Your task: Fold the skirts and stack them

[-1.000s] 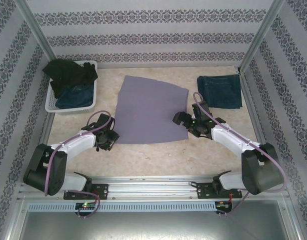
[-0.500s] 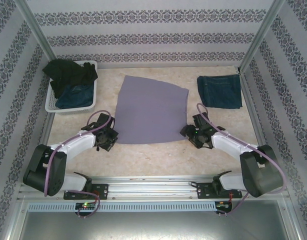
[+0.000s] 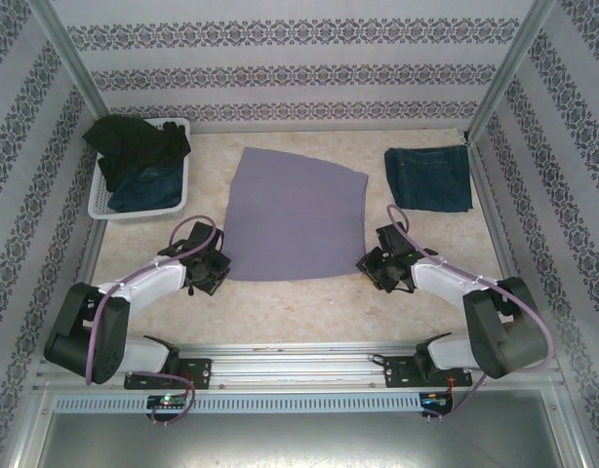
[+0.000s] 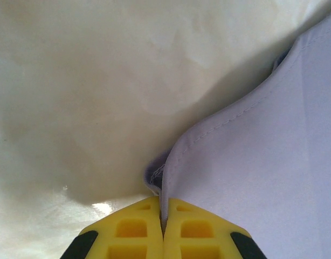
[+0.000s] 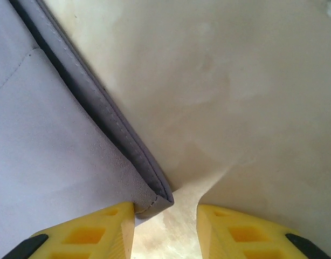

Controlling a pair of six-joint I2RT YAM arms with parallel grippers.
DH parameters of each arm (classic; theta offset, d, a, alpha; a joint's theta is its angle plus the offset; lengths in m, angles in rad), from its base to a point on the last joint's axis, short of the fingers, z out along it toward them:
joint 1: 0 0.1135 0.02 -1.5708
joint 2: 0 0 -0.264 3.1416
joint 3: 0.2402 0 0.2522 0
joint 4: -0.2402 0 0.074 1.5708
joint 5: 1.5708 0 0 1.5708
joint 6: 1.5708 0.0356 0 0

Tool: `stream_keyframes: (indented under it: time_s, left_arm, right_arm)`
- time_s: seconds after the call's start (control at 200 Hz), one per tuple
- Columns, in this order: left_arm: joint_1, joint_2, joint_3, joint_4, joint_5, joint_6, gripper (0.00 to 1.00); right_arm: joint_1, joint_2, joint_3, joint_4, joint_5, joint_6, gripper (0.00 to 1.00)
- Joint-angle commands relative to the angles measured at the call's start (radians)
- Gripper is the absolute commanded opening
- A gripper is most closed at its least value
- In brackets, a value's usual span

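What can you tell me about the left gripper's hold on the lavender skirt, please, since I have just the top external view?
Observer: The left gripper is shut on the lavender skirt, pinching the stitched hem at its corner.
Operator: Thank you. And the right one?
Observer: The right gripper has its jaws apart. The skirt's other near corner lies against one jaw, not yet clamped.

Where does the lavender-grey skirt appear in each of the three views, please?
Top external: the lavender-grey skirt lies spread in the middle of the table.
Left wrist: skirt at right, its corner pinched by the left gripper.
Right wrist: skirt at left, its corner beside the right gripper.
Shared landmark: the skirt's stitched near hem on the beige table.
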Motion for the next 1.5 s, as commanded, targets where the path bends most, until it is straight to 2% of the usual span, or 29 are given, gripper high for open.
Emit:
stream_keyframes:
  time_s: [0.0,0.43,0.844,1.019,1.324,1.494]
  left_arm:
    - [-0.009,0.004,-0.006,0.025,-0.001,0.013,0.00]
    - [-0.010,0.029,0.012,0.028,0.009,0.026,0.00]
    - [-0.010,0.029,0.013,0.030,0.009,0.030,0.00]
    - [-0.010,0.033,0.017,0.036,0.013,0.029,0.00]
    - [-0.009,0.034,0.010,0.043,0.013,0.033,0.00]
    - [-0.010,0.034,0.018,0.035,0.010,0.045,0.00]
  right_arm:
    - [-0.006,0.040,-0.010,0.160,0.005,0.006,0.33]
    - [-0.009,-0.052,-0.014,0.129,0.034,0.013,0.33]
    - [-0.007,-0.024,-0.035,0.071,0.047,0.007,0.37]
    - [0.000,-0.006,-0.056,0.104,0.047,0.021,0.36]
    - [0.009,0.043,-0.030,0.166,0.046,0.012,0.22]
    - [0.011,0.024,-0.010,0.193,0.028,0.018,0.19]
